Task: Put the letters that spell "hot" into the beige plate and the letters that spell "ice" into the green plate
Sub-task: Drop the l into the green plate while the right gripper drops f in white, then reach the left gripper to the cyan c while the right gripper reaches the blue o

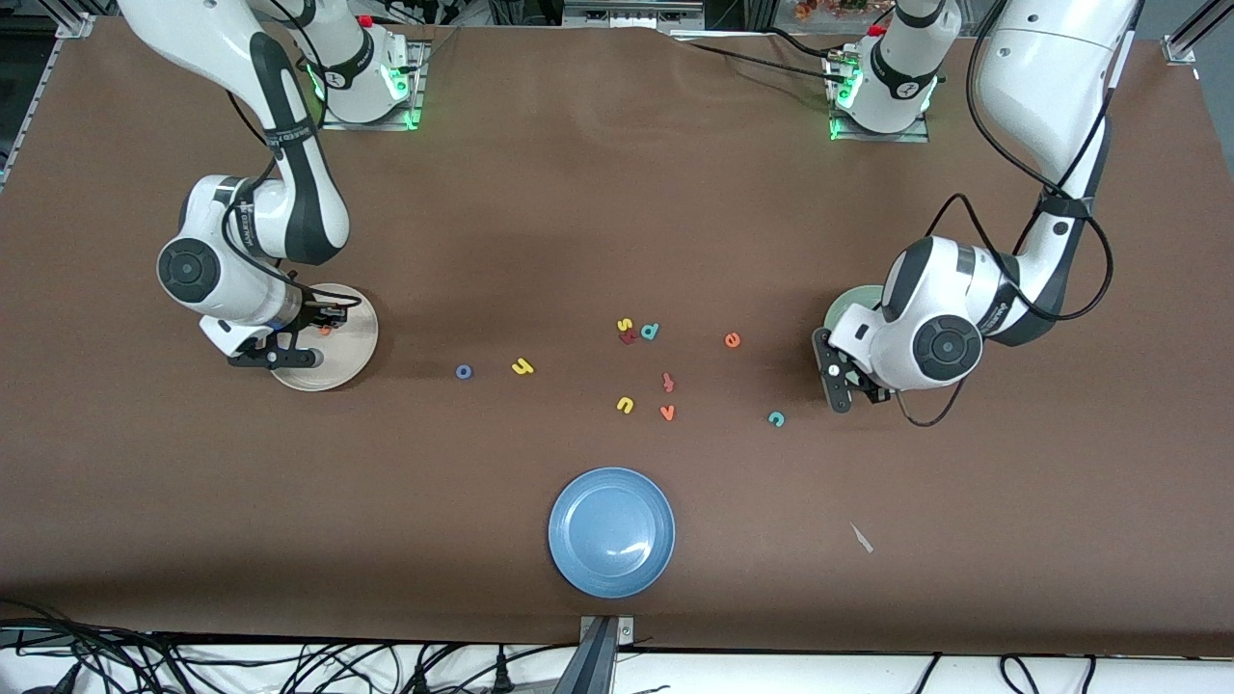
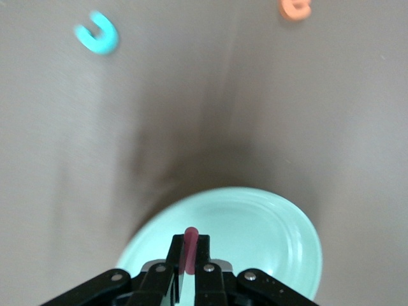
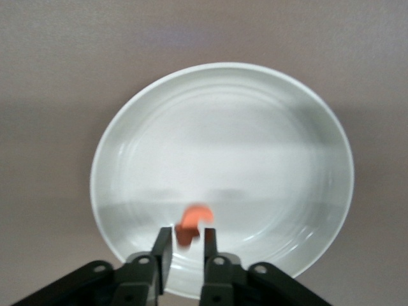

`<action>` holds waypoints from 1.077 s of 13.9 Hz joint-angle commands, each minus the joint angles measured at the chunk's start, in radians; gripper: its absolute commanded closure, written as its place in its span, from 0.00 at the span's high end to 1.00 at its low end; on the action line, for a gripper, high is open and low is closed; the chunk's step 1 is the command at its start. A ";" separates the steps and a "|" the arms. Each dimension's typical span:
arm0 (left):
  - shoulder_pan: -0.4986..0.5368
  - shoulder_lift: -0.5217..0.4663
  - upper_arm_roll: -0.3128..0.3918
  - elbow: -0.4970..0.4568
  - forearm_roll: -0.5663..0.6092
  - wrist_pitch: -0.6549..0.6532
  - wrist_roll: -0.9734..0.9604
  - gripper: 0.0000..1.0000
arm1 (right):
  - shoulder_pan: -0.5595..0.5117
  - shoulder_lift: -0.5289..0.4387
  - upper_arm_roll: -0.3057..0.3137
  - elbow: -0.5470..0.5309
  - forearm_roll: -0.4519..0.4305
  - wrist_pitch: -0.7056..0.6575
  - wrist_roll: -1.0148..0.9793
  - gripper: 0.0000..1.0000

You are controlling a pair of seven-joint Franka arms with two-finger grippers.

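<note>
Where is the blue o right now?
In the front view the blue o lies loose on the table, beside the yellow h, between it and the beige plate toward the right arm's end.

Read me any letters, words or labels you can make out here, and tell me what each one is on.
"o": blue foam letter on the table.
"h": yellow foam letter beside it.
"e": orange foam letter.
"c": teal foam letter.
Print on the arms: too small to read.
Plates: no text.
</note>
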 commanded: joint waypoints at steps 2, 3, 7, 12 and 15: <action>0.022 -0.107 -0.005 -0.146 -0.019 0.016 0.004 0.11 | 0.033 0.002 0.009 0.009 -0.009 0.010 -0.006 1.00; 0.019 -0.121 -0.005 -0.152 -0.012 0.023 0.008 0.88 | 0.049 0.003 0.009 0.023 -0.006 0.010 0.028 1.00; -0.008 -0.151 -0.007 -0.114 -0.017 0.011 -0.025 1.00 | 0.132 0.058 0.029 0.117 0.010 0.003 0.112 1.00; -0.063 -0.097 -0.007 0.042 -0.021 0.013 -0.292 1.00 | 0.130 0.173 0.110 0.259 0.188 0.006 0.115 1.00; -0.112 -0.071 -0.007 0.102 -0.022 0.013 -0.552 1.00 | 0.130 0.256 0.124 0.346 0.237 0.007 0.117 1.00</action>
